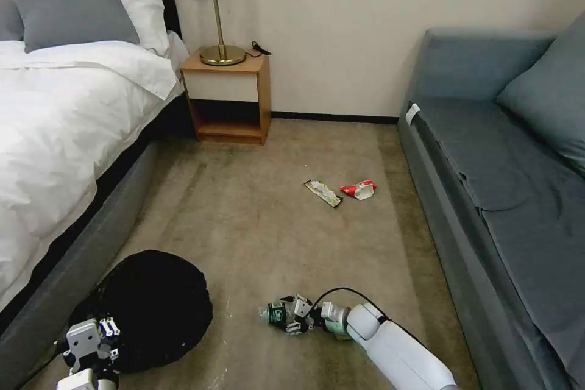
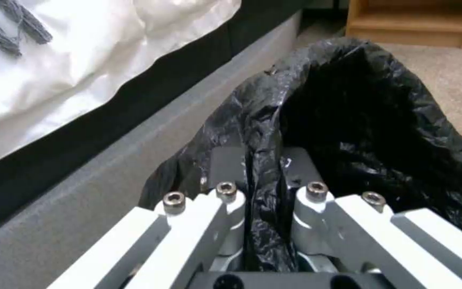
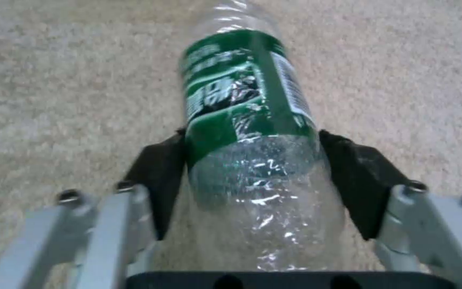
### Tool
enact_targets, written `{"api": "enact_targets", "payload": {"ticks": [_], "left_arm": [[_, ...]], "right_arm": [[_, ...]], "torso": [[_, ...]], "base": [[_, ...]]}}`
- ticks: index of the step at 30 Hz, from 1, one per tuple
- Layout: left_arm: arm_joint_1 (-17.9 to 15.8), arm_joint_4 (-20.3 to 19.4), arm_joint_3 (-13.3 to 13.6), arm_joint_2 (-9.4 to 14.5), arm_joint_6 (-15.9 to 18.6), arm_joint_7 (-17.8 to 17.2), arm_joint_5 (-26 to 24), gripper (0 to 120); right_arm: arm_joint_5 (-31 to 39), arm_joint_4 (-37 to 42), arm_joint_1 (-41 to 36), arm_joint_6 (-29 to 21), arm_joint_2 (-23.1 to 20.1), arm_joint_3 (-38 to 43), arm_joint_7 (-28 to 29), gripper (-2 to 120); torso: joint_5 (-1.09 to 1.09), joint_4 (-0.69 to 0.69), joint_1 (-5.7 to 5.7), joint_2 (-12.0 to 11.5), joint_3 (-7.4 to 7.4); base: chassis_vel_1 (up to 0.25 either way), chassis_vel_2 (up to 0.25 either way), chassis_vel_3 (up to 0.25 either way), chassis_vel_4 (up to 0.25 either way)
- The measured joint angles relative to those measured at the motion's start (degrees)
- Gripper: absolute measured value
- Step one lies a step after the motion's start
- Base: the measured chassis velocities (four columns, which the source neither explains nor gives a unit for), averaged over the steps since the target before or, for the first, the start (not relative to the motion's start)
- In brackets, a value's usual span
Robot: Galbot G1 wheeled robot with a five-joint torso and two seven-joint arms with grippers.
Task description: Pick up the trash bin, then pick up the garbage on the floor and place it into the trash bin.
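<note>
Head view gives me the bedroom floor between the bed (image 1: 55, 128) on my left and the grey sofa (image 1: 506, 183) on my right. My left gripper (image 2: 260, 160) sits low at the left, beside the bed frame, and its jaws are pressed together on the black bag folded over the rim of the trash bin (image 1: 152, 308); from the left wrist camera I see the crinkled plastic pinched between the two pads, with the bin's dark mouth opening beyond them. My right gripper (image 1: 297, 314) is down on the carpet (image 1: 262, 219) just right of the bin, reaching leftward. Its jaws are set on either side of the clear bottle (image 3: 247, 132), the dark pads touching its sides just below the green label, and the bottle lies on its side on the carpet, pointing away from the wrist. Farther out toward the nightstand (image 1: 228, 97), well apart from both arms, the flat wrapper (image 1: 323, 192) and the red-and-white packet (image 1: 359, 189) lie near each other on the carpet
</note>
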Motion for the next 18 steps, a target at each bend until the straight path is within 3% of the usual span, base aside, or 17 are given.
{"api": "enact_targets", "payload": {"ticks": [1,7,14,18], "left_arm": [[0.0,0.0,0.0,0.0,0.0,0.0,0.0,6],[0.3,0.4,0.5,-0.2,-1.0,0.0,0.4,6],[0.5,0.4,1.1,-0.5,-1.4,0.0,1.0,6],[0.6,0.6,1.3,-0.6,-2.0,0.0,1.4,6]], "right_arm": [[0.0,0.0,0.0,0.0,0.0,0.0,0.0,62],[-0.2,0.1,-0.2,0.4,-0.2,0.3,0.0,36],[-0.3,0.4,-0.5,0.7,-0.5,0.5,0.0,22],[-0.6,0.4,-0.5,1.0,-0.5,1.0,0.0,21]], "torso": [[0.0,0.0,0.0,0.0,0.0],[0.0,0.0,0.0,0.0,0.0],[0.0,0.0,0.0,0.0,0.0],[0.0,0.0,0.0,0.0,0.0]], "base": [[0.0,0.0,0.0,0.0],[0.0,0.0,0.0,0.0],[0.0,0.0,0.0,0.0],[0.0,0.0,0.0,0.0]]}}
